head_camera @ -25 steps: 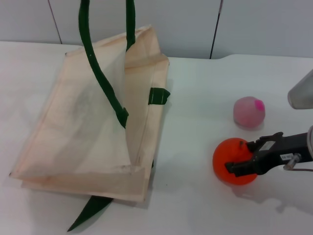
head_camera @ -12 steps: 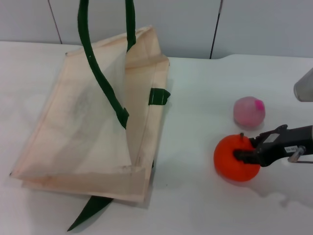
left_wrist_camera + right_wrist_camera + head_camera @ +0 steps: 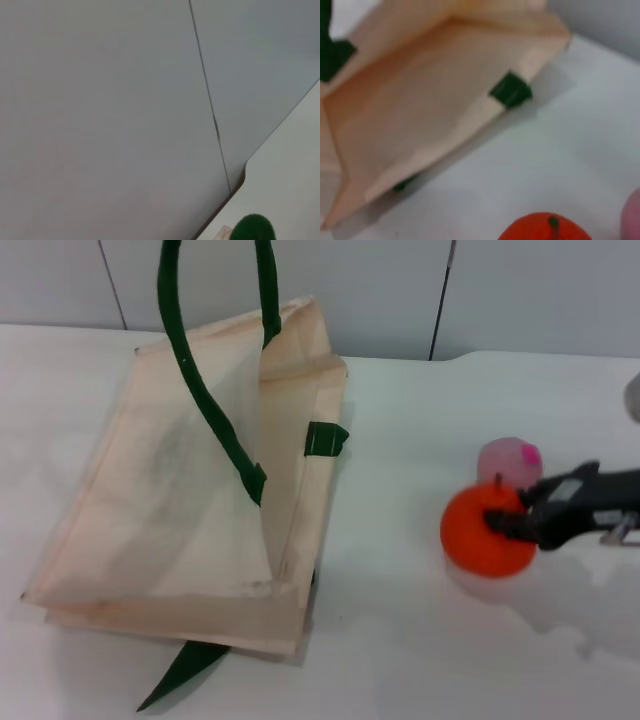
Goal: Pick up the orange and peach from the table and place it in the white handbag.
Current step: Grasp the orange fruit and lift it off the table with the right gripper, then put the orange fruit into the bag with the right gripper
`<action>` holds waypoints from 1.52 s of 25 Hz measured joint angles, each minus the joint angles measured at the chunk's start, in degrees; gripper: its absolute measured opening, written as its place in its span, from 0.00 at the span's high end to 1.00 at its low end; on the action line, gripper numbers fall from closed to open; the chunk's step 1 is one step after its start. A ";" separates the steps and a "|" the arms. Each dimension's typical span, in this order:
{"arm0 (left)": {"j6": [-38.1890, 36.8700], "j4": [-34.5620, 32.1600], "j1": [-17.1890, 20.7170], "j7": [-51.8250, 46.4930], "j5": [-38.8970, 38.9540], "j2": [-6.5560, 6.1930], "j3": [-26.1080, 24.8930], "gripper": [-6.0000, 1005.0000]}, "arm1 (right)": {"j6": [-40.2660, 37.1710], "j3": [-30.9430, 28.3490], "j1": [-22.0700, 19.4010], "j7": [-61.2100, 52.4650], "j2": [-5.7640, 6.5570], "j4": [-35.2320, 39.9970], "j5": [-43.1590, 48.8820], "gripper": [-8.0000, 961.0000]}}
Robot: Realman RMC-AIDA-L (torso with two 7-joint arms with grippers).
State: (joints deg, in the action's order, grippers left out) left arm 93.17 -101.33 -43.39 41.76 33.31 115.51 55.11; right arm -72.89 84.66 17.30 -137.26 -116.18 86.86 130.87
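While the black right gripper (image 3: 518, 519) clamps the bright round orange (image 3: 487, 530) just above the white bench (image 3: 400, 640) | pale pink peach (image 3: 508, 461) close behind: could get knocked | cream fabric handbag (image 3: 190, 510) well apart, mouth sagging: fruit may miss | left gripper unseen.

Clamped in the right gripper (image 3: 512, 523), matt black plastic fingers by the look, the orange (image 3: 485, 532) shows smooth, faintly shiny skin; just behind it the peach (image 3: 508, 460) looks soft and matt; well off to the side, the white handbag (image 3: 190, 490) is thin matt cloth, straps woven green
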 joint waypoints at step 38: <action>-3.65 -2.26 -1.17 -1.42 8.86 0.77 1.87 0.85 | 17.14 7.55 12.22 22.62 0.12 -19.79 -29.51 0.93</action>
State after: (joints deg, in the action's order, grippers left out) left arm 89.52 -103.59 -44.56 40.34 42.17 116.28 56.98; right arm -55.76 92.21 29.52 -114.64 -116.07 67.07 101.37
